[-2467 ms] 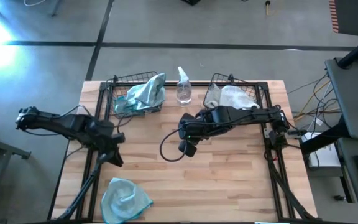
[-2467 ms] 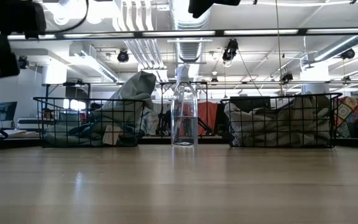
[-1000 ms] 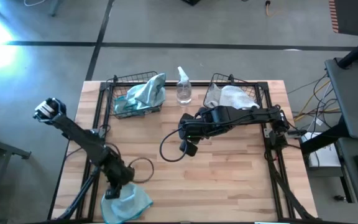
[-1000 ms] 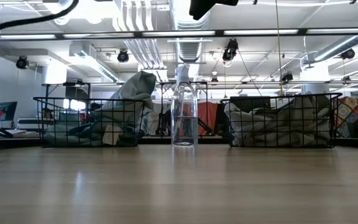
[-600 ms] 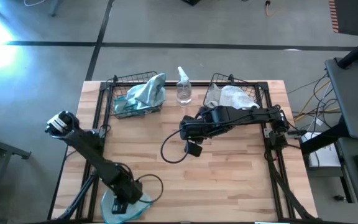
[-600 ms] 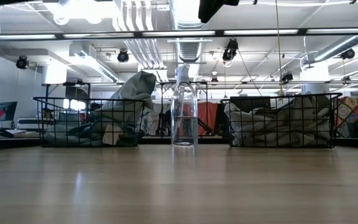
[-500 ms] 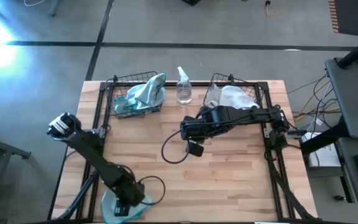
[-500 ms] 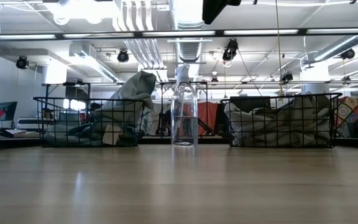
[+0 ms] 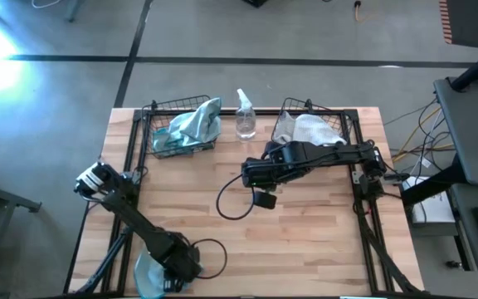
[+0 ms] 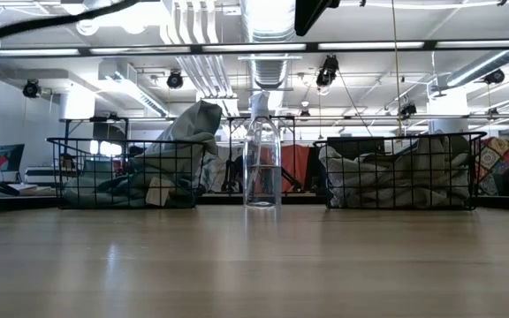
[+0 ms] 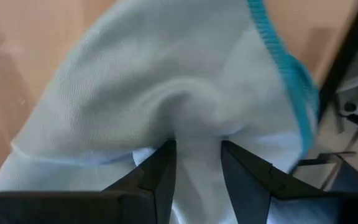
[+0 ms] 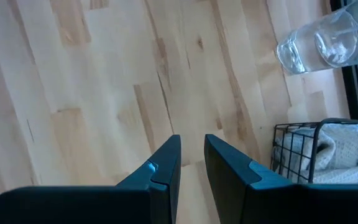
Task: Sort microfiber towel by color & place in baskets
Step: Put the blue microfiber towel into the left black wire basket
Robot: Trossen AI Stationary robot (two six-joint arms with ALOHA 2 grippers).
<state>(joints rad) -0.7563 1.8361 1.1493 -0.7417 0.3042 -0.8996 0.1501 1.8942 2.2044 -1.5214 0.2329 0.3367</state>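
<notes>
Baskets: left basket [image 9: 169, 143] holds teal towels [image 9: 191, 124]; right basket [image 9: 338, 123], white towels [image 9: 312, 129]; left hand [image 11: 194, 155] open.

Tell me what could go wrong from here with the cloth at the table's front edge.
1. The teal cloth lies at the table's front edge; a poor pinch by the left gripper, jaws open over a fold, could push it off.
2. Carried to the teal basket, it might brush the spray bottle.

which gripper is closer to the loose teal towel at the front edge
Left. The left gripper is down on the teal towel, fingers open astride a fold. The right gripper hovers mid-table, far off.
</notes>
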